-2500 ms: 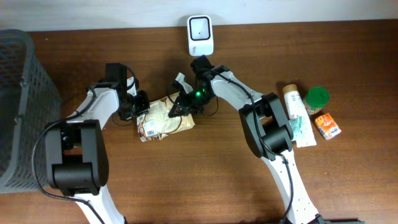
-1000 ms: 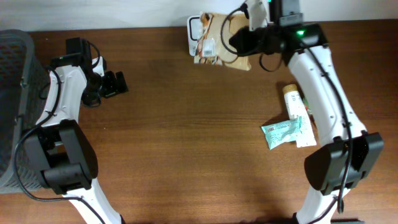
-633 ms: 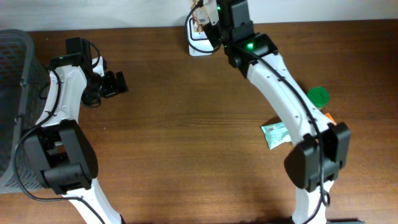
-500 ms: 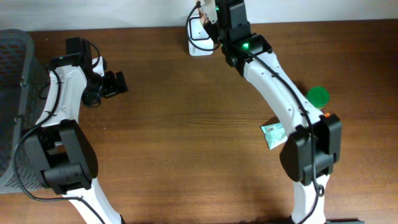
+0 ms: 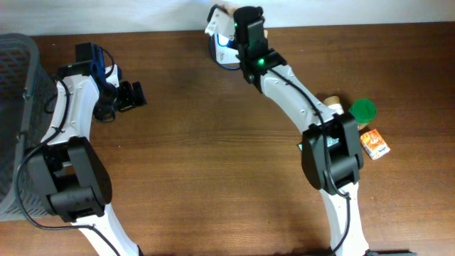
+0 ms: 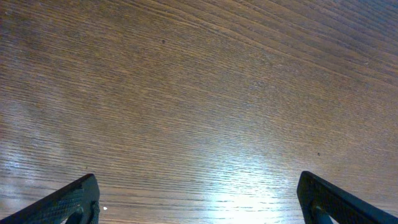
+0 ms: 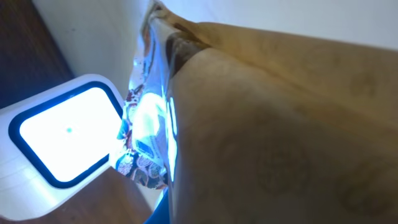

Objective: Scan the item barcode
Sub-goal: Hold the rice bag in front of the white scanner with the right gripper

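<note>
Table (image 5: 213, 163): brown wood. Your overhead view takes in all of it, while the left wrist view gives only bare grain and a patch of glare.
Basket (image 5: 18, 107): grey mesh at the table's left edge, seen from overhead only.
Left gripper (image 5: 134, 96): jaws spread wide and holding nothing, over bare wood near the basket. In your left wrist view only its fingertips (image 6: 74, 199) show, at the bottom corners.
Right gripper (image 5: 234, 21): clamped on the bag at the table's far edge, above the scanner. From overhead you see the arm and its green light. The right wrist view shows no fingers.
Bag (image 7: 280, 124): tan, filling the right wrist view, its printed edge lit blue-white just beside the scanner's face. Overhead, only a pale corner pokes out past the gripper.
Scanner (image 7: 62, 137): white, its dark-rimmed window glowing. Overhead it is largely hidden under the gripper.
Small goods: green lid (image 5: 363, 110), orange box (image 5: 375, 143) and tube (image 5: 333, 104), beside the right arm, overhead only.
</note>
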You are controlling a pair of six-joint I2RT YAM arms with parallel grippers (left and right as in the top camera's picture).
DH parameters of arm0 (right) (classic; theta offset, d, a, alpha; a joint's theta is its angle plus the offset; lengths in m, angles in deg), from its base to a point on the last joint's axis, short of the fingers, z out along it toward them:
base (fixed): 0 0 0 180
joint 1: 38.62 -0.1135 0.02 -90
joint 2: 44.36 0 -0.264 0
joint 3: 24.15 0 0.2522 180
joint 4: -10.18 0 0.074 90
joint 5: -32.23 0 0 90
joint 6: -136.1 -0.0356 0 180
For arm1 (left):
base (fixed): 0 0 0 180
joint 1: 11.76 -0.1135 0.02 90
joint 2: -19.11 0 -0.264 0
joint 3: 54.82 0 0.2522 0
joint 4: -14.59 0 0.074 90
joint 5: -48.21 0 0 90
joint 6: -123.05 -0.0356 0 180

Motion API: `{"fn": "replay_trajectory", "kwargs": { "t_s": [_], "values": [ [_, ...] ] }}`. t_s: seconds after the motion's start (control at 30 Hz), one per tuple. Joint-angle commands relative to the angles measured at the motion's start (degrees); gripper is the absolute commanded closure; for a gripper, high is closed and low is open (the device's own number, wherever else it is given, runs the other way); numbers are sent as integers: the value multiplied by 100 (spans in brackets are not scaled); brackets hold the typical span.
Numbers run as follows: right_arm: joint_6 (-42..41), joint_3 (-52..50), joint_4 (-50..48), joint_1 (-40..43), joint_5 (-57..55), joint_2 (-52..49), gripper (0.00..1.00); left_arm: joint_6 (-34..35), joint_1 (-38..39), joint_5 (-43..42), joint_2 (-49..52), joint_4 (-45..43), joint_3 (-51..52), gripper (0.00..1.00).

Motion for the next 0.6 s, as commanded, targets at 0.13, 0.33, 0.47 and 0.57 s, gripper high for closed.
{"fn": "replay_trajectory", "kwargs": {
  "t_s": [0.13,0.33,0.47,0.57],
  "values": [
    [1158,72,-881,-175,-155,28,96,-48,-15,39,-155,7,-66,1],
    [1502,72,-1449,-179,-114,-304,96,-50,-15,39,-155,7,-66,1],
    [1733,72,-1980,-179,-109,-525,96,-48,-15,39,-155,9,-66,1],
    [1731,72,-1906,-186,-133,-584,96,-48,-15,39,-155,7,-66,1]
  ]
}}
